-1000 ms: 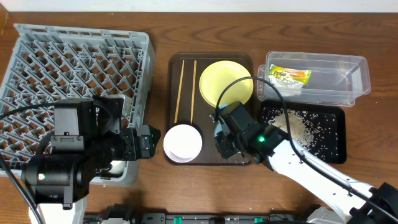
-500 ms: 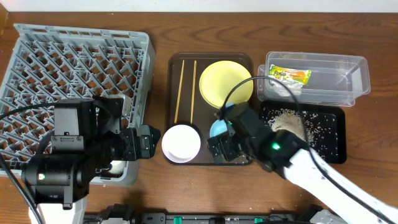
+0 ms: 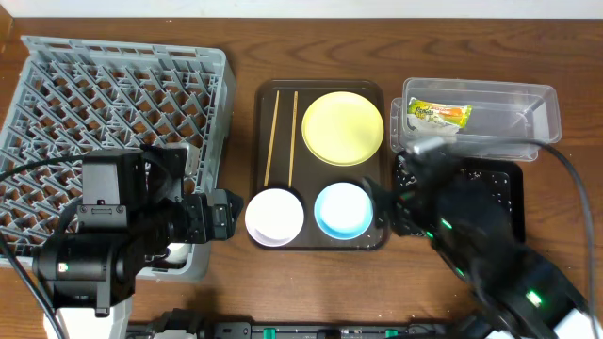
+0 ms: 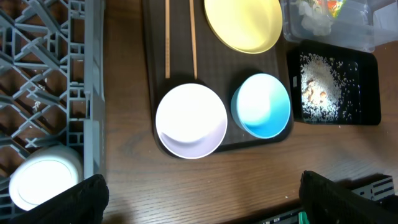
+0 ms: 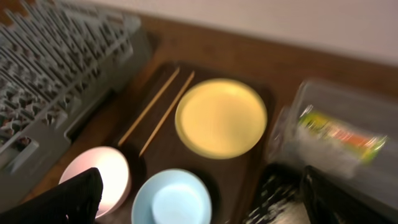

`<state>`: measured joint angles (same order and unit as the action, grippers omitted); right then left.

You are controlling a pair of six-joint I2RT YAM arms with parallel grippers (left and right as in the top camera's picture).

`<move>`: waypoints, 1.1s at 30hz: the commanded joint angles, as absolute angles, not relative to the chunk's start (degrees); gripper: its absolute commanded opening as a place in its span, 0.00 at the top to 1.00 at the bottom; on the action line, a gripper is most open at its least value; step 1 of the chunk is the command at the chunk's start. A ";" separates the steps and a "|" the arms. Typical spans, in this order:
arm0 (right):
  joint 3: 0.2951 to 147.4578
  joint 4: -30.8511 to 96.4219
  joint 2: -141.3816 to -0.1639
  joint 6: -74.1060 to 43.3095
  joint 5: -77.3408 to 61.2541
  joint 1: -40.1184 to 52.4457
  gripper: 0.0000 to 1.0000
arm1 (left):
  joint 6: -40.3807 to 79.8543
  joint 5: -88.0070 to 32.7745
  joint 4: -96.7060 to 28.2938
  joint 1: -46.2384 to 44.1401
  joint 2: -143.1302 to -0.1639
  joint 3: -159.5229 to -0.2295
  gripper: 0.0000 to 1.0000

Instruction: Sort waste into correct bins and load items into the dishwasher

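On the brown tray, the light-blue bowl sits below the right jaws, gaping wide and empty.

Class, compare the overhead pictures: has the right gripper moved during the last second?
Yes. The right gripper has drawn rightward off the brown serving tray, toward the black tray.

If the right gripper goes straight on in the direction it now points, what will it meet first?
Probably the light-blue bowl, which lies on the brown tray just ahead, in line with the gap of the open right gripper. The view is blurred, so depth is uncertain.
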<state>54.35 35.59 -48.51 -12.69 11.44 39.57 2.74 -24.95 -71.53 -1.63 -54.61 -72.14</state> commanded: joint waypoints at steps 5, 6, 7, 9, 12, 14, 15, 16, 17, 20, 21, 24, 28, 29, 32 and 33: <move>53.25 38.63 -37.26 0.93 20.08 36.73 0.01 | 2.15 -25.26 -71.50 -1.80 -54.61 -72.71 0.02; 52.36 38.61 -35.94 0.93 20.60 35.73 0.01 | 2.15 -25.26 -71.50 -1.80 -54.61 -72.71 0.02; 51.27 38.59 -34.54 0.93 20.62 34.37 0.01 | 2.15 -25.26 -71.50 -1.80 -54.61 -72.71 0.02; 48.31 38.20 -31.77 0.14 19.57 30.55 0.01 | 2.15 -25.26 -71.50 -1.80 -54.61 -72.71 0.02; 43.53 36.47 -28.32 -0.86 15.03 23.79 0.01 | 2.15 -25.26 -71.50 -1.80 -54.61 -72.71 0.02; 39.97 35.07 -25.98 -0.80 11.62 18.90 0.01 | 2.15 -25.26 -71.50 -1.80 -54.61 -72.71 0.02; 38.41 34.70 -25.06 -0.80 10.79 16.97 0.01 | 2.15 -25.26 -71.50 -1.80 -54.61 -72.71 0.02; 36.53 34.00 -23.99 -0.80 9.91 14.85 0.01 | 2.15 -25.26 -71.50 -1.80 -54.61 -72.71 0.02; 34.87 33.23 -23.05 -0.82 9.19 13.21 0.01 | 2.15 -25.26 -71.50 -1.80 -54.61 -72.71 0.02; 29.28 29.56 -19.51 -0.82 8.71 9.15 0.01 | 2.15 -25.26 -71.50 -1.80 -54.61 -72.71 0.02; 27.88 28.53 -18.55 -0.82 8.71 8.56 0.01 | 2.15 -25.26 -71.50 -1.80 -54.61 -72.71 0.02; 21.71 23.97 -14.15 -0.80 8.73 7.77 0.01 | 2.15 -25.26 -71.50 -1.80 -54.61 -72.71 0.02; 13.76 17.63 -8.12 -0.80 8.73 7.77 0.01 | 2.15 -25.26 -71.50 -1.80 -54.61 -72.71 0.02; 11.70 16.01 -6.63 -0.80 8.71 7.77 0.01 | 2.15 -25.26 -71.50 -1.80 -54.61 -72.71 0.02; 6.46 11.92 -2.76 -0.82 8.71 7.77 0.01 | 2.15 -25.26 -71.50 -1.80 -54.61 -72.71 0.02; 5.06 10.72 -1.67 -0.82 8.71 7.77 0.01 | 2.15 -25.26 -71.50 -1.80 -54.61 -72.71 0.02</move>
<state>8.84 13.32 -5.15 -1.39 9.15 8.54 2.74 -24.97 -71.57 -1.63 -54.63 -72.14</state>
